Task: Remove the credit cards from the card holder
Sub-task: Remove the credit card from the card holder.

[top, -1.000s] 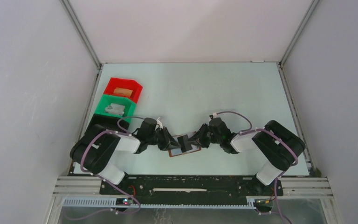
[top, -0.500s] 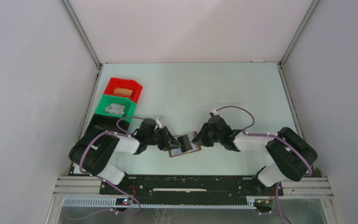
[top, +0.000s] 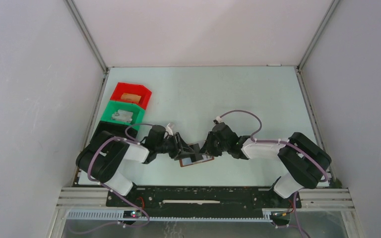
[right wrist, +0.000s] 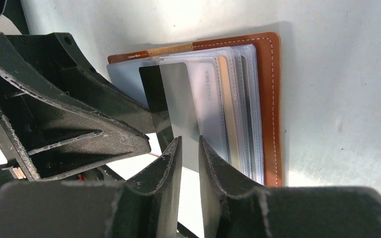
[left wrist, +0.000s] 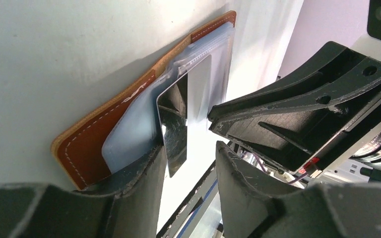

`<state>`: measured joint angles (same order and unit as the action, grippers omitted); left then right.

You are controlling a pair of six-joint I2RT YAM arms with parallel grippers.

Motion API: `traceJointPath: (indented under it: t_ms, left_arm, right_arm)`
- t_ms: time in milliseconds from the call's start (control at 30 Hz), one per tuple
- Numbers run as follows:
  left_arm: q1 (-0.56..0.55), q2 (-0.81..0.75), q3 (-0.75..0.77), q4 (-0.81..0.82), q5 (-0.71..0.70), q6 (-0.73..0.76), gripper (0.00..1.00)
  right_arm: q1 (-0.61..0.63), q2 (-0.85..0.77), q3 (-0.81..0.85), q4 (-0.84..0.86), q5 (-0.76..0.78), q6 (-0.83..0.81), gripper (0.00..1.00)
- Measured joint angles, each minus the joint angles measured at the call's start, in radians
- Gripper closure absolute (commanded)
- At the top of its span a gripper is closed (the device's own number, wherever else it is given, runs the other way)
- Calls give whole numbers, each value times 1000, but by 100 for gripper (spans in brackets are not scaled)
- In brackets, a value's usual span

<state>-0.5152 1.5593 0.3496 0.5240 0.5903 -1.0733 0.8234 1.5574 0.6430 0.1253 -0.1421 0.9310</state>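
The brown card holder (top: 202, 159) lies open on the table between my two grippers. In the right wrist view its clear pockets (right wrist: 238, 114) hold several cards, one of them tan (right wrist: 224, 99). A dark grey card (right wrist: 178, 104) sticks out of a pocket and is tilted up; it also shows in the left wrist view (left wrist: 176, 129). My right gripper (right wrist: 188, 141) has its jaws a narrow gap apart around that card's lower edge. My left gripper (left wrist: 189, 146) is open, and its left finger (left wrist: 129, 193) rests on the holder's pocket side.
A red bin (top: 131, 95) and a green bin (top: 124, 114), each with something inside, stand at the left, with a black bin (top: 110, 130) just in front of them. The two grippers (top: 182, 149) (top: 206, 148) are almost touching over the holder.
My right gripper is still at the holder and the raised card. My left gripper has stayed at the holder's left side. The dark card stands more upright.
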Motion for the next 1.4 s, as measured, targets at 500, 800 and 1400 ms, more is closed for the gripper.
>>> traceJointPath:
  t_ms: [500, 800, 1400]
  left_arm:
    - [21, 38, -90, 211, 15, -36, 71]
    - [27, 100, -144, 373, 16, -96, 100]
    - [32, -377, 375, -911, -420, 224, 100]
  right_arm:
    - [13, 55, 24, 40, -27, 22, 72]
    - [10, 81, 22, 80, -59, 59, 72]
    - [-85, -187, -35, -174, -14, 0, 69]
